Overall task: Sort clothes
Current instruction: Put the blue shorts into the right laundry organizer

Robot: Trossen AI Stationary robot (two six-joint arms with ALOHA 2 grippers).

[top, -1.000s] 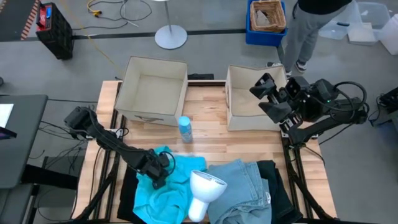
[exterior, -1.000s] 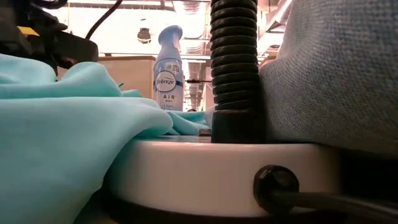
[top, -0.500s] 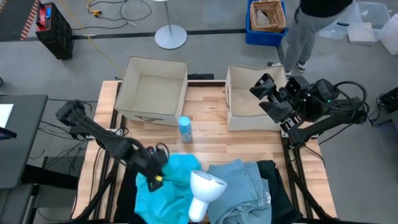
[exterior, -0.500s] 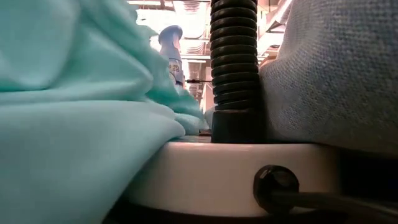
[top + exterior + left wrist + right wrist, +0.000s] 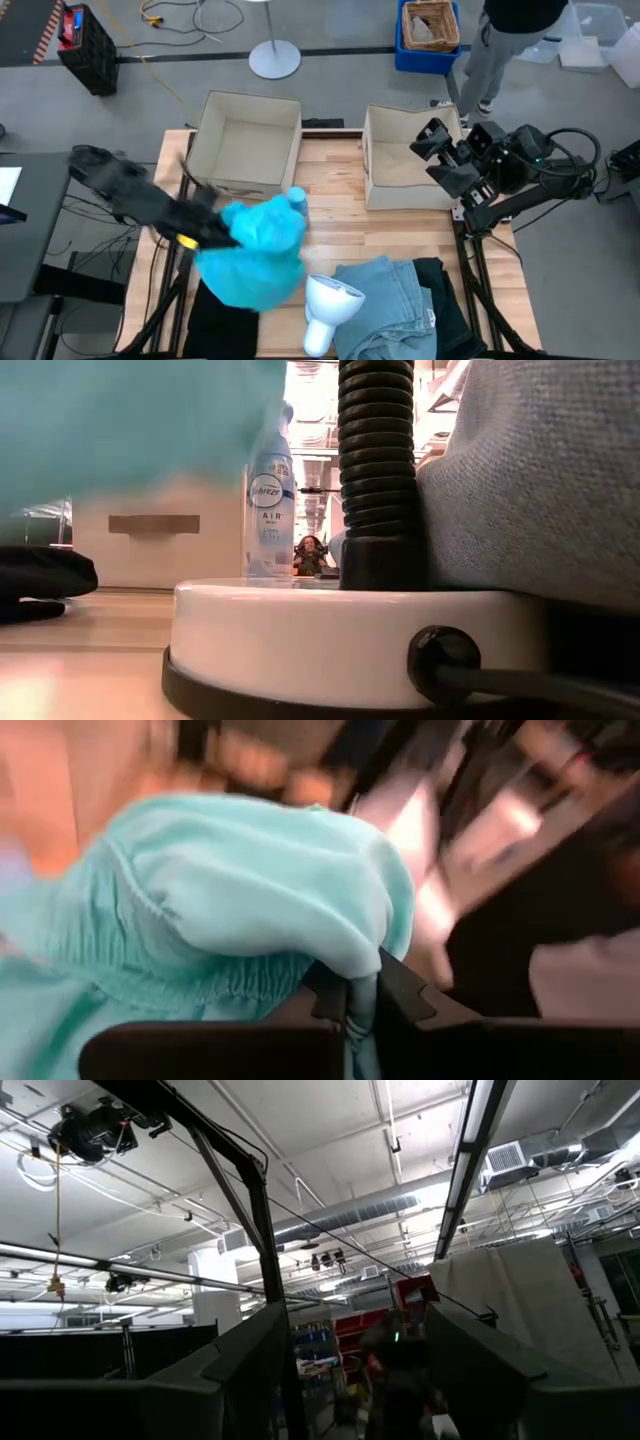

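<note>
The wooden bench [image 5: 345, 225] carries two beige fabric boxes at its far edge: the left box [image 5: 247, 145] and the right box [image 5: 400, 160], both showing bare insides. Along the near edge lie the clothes still unsorted: a muted grey-blue garment [image 5: 385, 300] heaped right of centre, a black garment [image 5: 445, 300] just beside it toward the right corner, and another dark garment [image 5: 222, 325] at the near left.

The bright turquoise garment [image 5: 255, 250] hangs bunched in the air over the left half of the bench, lifted clear of the wood, its upper edge close to the small blue spray bottle [image 5: 297, 203]. The left claw [image 5: 360, 1005] is clamped shut on a fold of this turquoise cloth, as the left wrist view shows; from above, the left arm reaches in from the bench's left side.

A white lamp [image 5: 328, 305] stands at the near edge between the turquoise and grey-blue garments; its round base [image 5: 350, 635] and black ribbed neck [image 5: 378, 470] fill the low view.

The right claw [image 5: 440, 155] waits with fingers spread wide, empty, above the right box's outer side, pointing upward toward the ceiling.
</note>
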